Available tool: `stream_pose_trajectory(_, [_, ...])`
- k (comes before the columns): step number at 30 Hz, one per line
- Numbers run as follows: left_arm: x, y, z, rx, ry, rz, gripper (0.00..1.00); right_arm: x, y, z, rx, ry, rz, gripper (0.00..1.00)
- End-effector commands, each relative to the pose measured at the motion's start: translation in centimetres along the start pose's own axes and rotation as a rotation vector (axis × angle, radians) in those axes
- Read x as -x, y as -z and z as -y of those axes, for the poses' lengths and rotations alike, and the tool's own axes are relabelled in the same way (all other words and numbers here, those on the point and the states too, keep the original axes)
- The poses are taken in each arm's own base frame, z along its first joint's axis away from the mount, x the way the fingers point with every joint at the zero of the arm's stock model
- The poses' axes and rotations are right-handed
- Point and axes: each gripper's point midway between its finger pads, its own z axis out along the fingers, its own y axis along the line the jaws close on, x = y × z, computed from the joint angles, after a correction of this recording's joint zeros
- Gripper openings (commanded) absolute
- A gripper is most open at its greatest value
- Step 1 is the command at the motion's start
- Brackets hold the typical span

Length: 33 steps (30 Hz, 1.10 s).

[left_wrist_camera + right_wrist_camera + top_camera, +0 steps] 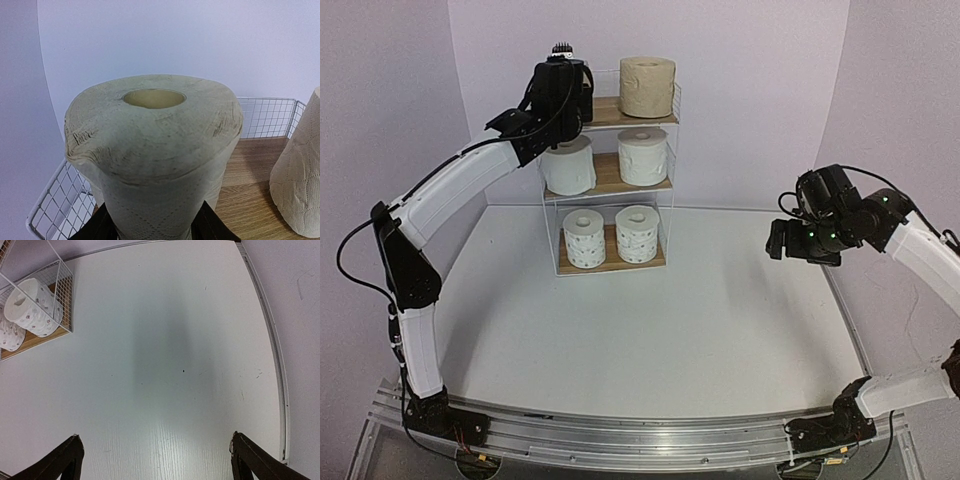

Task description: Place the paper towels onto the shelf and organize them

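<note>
The shelf (612,113) stands at the back of the table. A tan roll (647,86) stands on the right of its top board. Two plain white rolls (568,165) (643,157) sit on the middle board and two dotted rolls (585,239) (637,233) on the bottom board. My left gripper (563,88) is at the top board's left side and hides the second tan roll in the top view. In the left wrist view my left gripper (156,226) is opening around that tan roll (155,145), upright over the board (255,190), beside the other tan roll (300,185). My right gripper (782,242) (157,460) is open and empty above the table.
The wire side rail (55,205) and back rail (265,117) of the top tier border the roll between my left gripper's fingers. The right wrist view shows the shelf's bottom corner (30,342) with a dotted roll (32,307) at far left, and the table's right edge (277,370).
</note>
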Motion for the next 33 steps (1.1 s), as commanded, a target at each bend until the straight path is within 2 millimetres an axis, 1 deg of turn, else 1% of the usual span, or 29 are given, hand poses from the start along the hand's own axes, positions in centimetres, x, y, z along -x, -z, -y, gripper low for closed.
stream_pose_trajectory(1, [3.0, 1.5, -1.7, -0.025, 0.075, 0.028, 0.48, 0.6, 0.0, 0.0, -0.010, 0.007, 0.025, 0.98])
stream_pose_trajectory(4, [3.3, 1.7, -1.7, -0.039, 0.086, 0.026, 0.52, 0.6, 0.0, 0.0, -0.009, 0.011, 0.023, 0.98])
stream_pose_trajectory(8, [3.7, 2.3, -1.7, -0.080, 0.102, 0.019, 0.62, 0.6, -0.2, -0.1, -0.011, 0.021, 0.020, 0.98])
stream_pose_trajectory(15, [5.1, 4.0, -2.0, -0.140, 0.159, 0.025, 0.65, 0.7, -0.4, -0.3, -0.007, 0.025, 0.015, 0.98])
stream_pose_trajectory(18, [5.6, 5.1, -1.9, -0.160, 0.168, 0.032, 0.71, 0.6, -0.3, -0.3, -0.002, 0.028, 0.014, 0.98])
stream_pose_trajectory(20, [6.0, 5.7, -1.9, -0.154, 0.167, 0.038, 0.72, 0.6, -0.3, -0.3, -0.002, 0.027, 0.016, 0.98])
stream_pose_trajectory(22, [6.2, 6.2, -2.1, -0.143, 0.168, 0.044, 0.78, 0.5, -0.2, -0.4, 0.005, 0.027, 0.015, 0.98])
stream_pose_trajectory(24, [6.2, 6.4, -2.0, -0.143, 0.160, 0.045, 0.83, 0.4, -0.2, -0.4, 0.007, 0.028, 0.014, 0.98])
stream_pose_trajectory(28, [5.6, 6.5, -1.7, -0.146, 0.159, 0.025, 0.83, 0.3, -0.1, -0.3, 0.009, 0.031, 0.014, 0.98])
stream_pose_trajectory(29, [5.4, 6.7, -1.6, -0.151, 0.159, 0.021, 0.85, 0.3, -0.1, -0.3, 0.009, 0.031, 0.015, 0.98])
stream_pose_trajectory(31, [5.5, 7.3, -1.3, -0.168, 0.164, 0.024, 0.90, 0.3, -0.1, -0.2, 0.007, 0.033, 0.014, 0.98])
stream_pose_trajectory(33, [5.8, 8.3, -1.3, -0.183, 0.173, 0.027, 0.95, 0.4, -0.1, -0.3, 0.009, 0.036, 0.016, 0.98])
